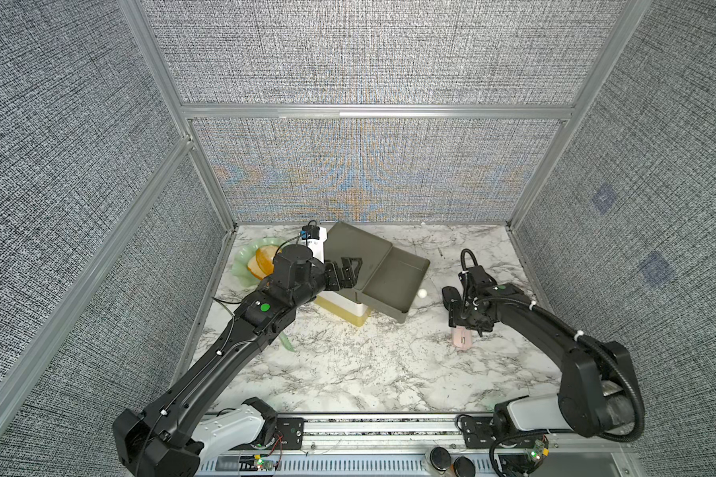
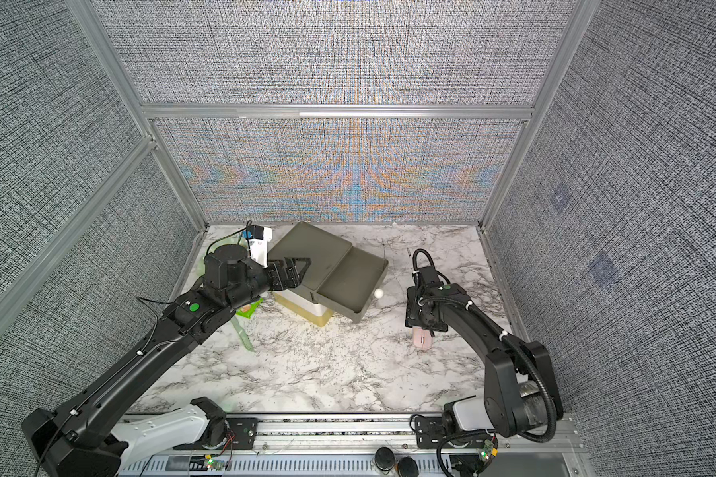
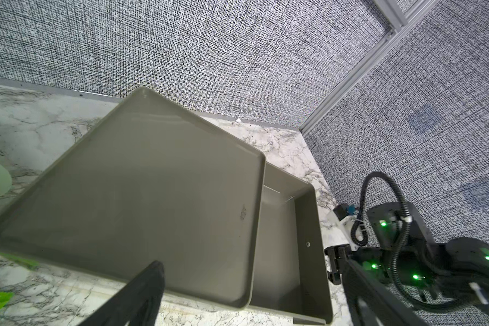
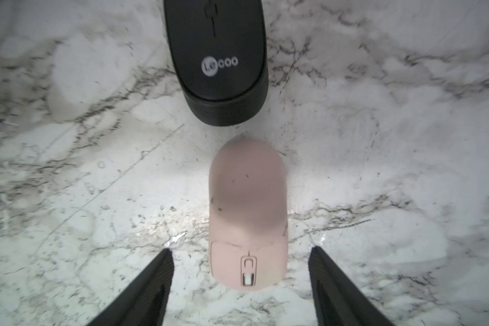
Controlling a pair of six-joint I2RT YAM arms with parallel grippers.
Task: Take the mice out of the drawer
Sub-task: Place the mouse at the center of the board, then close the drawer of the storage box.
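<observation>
A pale pink mouse (image 4: 247, 214) lies on the marble table, and a black mouse (image 4: 218, 62) with a round pale logo lies just beyond it. My right gripper (image 4: 241, 249) is open over the pink mouse, with a finger on each side and a gap at both. In a top view the pink mouse (image 1: 463, 338) shows under the right wrist and the black mouse (image 1: 449, 295) behind it. The olive drawer (image 1: 393, 281) stands pulled out and its visible inside (image 3: 280, 240) is bare. My left gripper (image 1: 350, 266) is open above the cabinet top (image 3: 153, 197).
A green plate (image 1: 242, 264) with orange food sits at the back left behind the left arm. Green wrappers (image 2: 249, 309) lie under that arm. The cabinet rests on a white and yellow base (image 1: 350, 316). A white round knob (image 1: 422, 293) sticks out from the drawer front. Fabric walls enclose three sides.
</observation>
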